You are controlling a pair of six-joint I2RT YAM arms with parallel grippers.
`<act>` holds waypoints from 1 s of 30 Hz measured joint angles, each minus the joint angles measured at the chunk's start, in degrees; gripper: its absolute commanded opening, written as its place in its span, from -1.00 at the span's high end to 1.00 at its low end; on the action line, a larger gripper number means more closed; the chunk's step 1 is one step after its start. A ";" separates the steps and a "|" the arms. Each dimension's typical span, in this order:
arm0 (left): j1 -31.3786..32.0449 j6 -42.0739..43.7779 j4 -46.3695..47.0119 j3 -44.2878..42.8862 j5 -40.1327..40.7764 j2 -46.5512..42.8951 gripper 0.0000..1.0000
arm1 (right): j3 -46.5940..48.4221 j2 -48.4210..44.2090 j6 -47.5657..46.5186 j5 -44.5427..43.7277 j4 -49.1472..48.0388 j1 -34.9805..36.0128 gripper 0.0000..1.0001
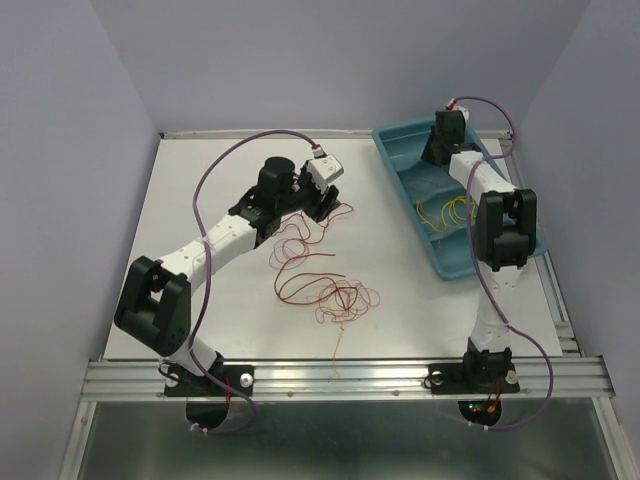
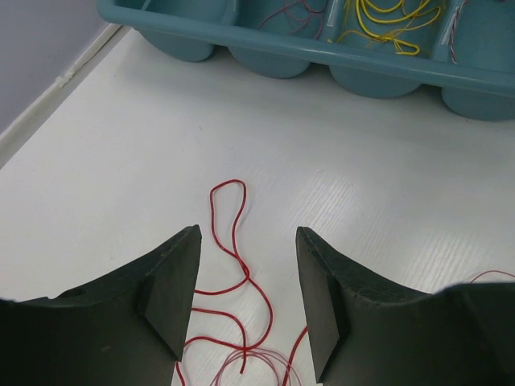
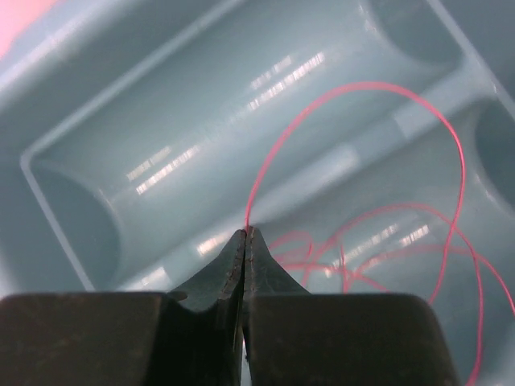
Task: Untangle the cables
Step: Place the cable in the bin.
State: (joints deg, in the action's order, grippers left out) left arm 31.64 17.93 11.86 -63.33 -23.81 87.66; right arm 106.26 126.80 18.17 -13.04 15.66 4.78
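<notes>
The right hand (image 3: 244,235) is closed, its two fingertips pressed flat together on the end of a pink strand (image 3: 378,84). From the tips the strand arcs up and round, then drops into a loose heap of loops lying in a compartment of the teal tray (image 3: 161,104). The neighbouring compartment holds yellow strands (image 1: 450,210).

The left hand (image 2: 247,241) is open, its jaws apart and holding nothing. It hovers well above the surface (image 1: 200,190), with a narrow loop of red strand (image 2: 229,182) lying on the white top between and just ahead of the fingers.

Behind that hand, towards the arms' bases, the rest of the cables (image 1: 338,295) sprawl in a thin red and orange tangle near the middle of the surface, well apart from the tray.

The tray sits at an angle at the far right of the surface. Plain pale walls (image 1: 300,60) close in the left, back and right sides, and a ribbed metal rail (image 1: 350,375) runs along the near edge.
</notes>
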 measured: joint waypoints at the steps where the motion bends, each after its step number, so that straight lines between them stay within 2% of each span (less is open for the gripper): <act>1: -0.02 0.00 0.04 0.00 -0.11 0.00 -0.23 | -1.18 -0.63 0.11 0.00 -0.44 0.00 0.99; 6: -0.24 -0.04 0.13 0.00 -0.90 0.00 -0.23 | -10.27 -5.90 2.23 0.00 -1.16 -0.02 0.99; 11: -0.26 -0.20 0.13 0.00 -1.68 0.00 -0.23 | -15.37 -7.93 4.61 0.00 -2.91 -0.13 0.99; 22: -0.26 0.09 0.20 1.42 -2.10 0.02 -0.23 | -15.85 -7.39 5.20 4.57 -4.13 -0.22 0.99; 30: -0.26 0.24 0.04 1.44 -2.08 1.86 -0.22 | -12.94 -5.16 5.22 7.58 0.81 -0.11 0.98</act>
State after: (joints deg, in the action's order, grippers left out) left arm 31.38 18.17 11.90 -61.89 -25.89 89.52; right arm 93.32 121.64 23.40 -5.45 16.47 4.67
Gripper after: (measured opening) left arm 0.615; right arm 0.013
